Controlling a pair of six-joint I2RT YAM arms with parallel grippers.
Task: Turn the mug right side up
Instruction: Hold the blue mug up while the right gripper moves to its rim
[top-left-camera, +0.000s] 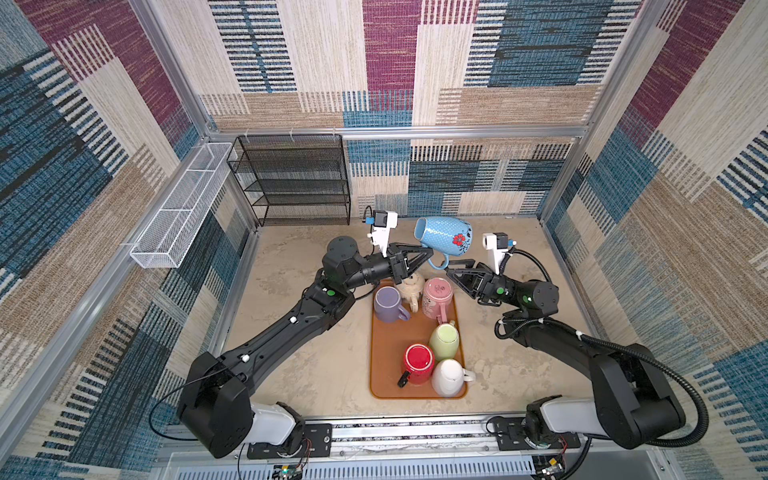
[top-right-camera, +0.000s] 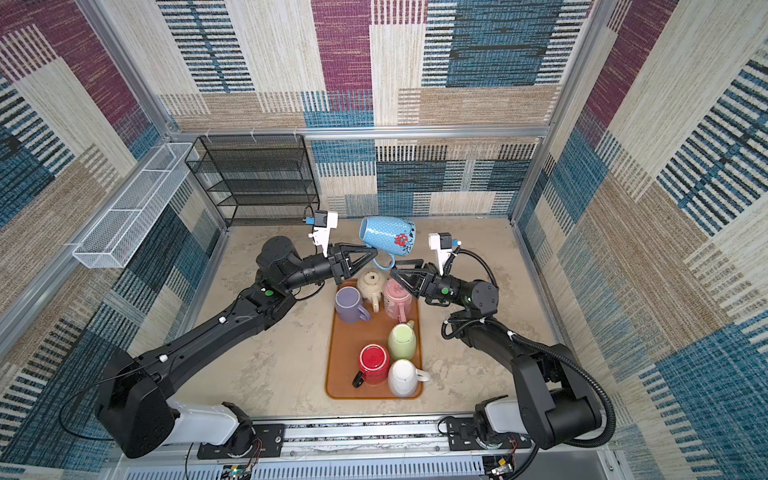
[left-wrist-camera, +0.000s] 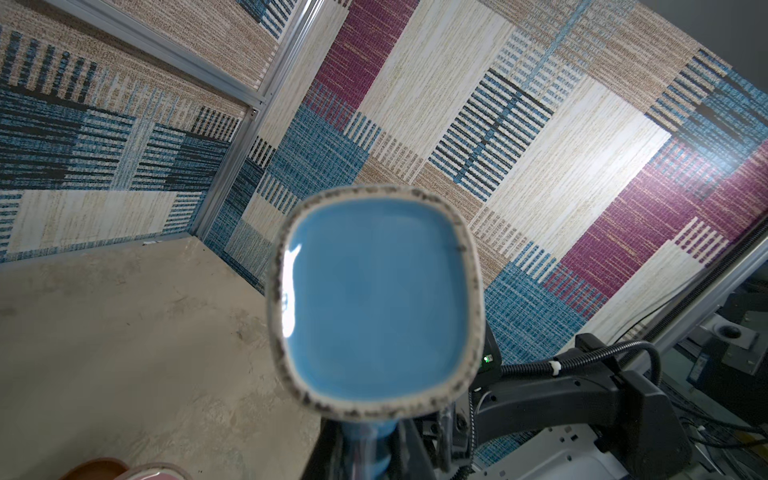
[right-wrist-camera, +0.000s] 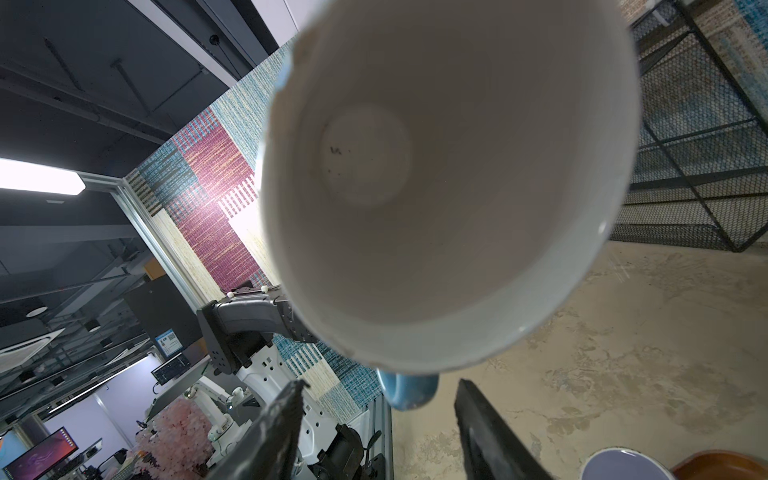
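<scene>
From my station I see the pale blue ceramic mug with white dots and a red flower (top-left-camera: 442, 235) held up in the air, clear of the mottled beige tabletop (top-left-camera: 311, 353). In both top views it sits between the two arms, just past the far end of the brown plastic tray (top-left-camera: 386, 353). It lies on its side, not upright. Its base faces my left arm, its mouth faces my right arm, and the looped blue handle (top-left-camera: 439, 262) hangs down beneath the body.

The left wrist camera looks straight at the underside (left-wrist-camera: 376, 307), a rounded-square panel of glossy blue glaze ringed by a rough, speckled unglazed rim. The right wrist camera looks into the mouth. The inside (right-wrist-camera: 449, 187) is plain white with a few dark specks at the bottom, and the lip looks slightly uneven along one stretch. Black branch lines run around the flower on the side wall.

My left pincer (top-left-camera: 428, 252) is clamped on the handle and is the only thing carrying the mug. My right pincer (top-left-camera: 459, 268) sits just beside and below the handle with its jaws apart. In the right wrist view its dark fingers (right-wrist-camera: 282, 428) stand on either side of the blue handle loop without touching it.

The tray carries other mugs, among them a lilac mug (top-left-camera: 388, 305) standing mouth down at the far end, near the raised one.
</scene>
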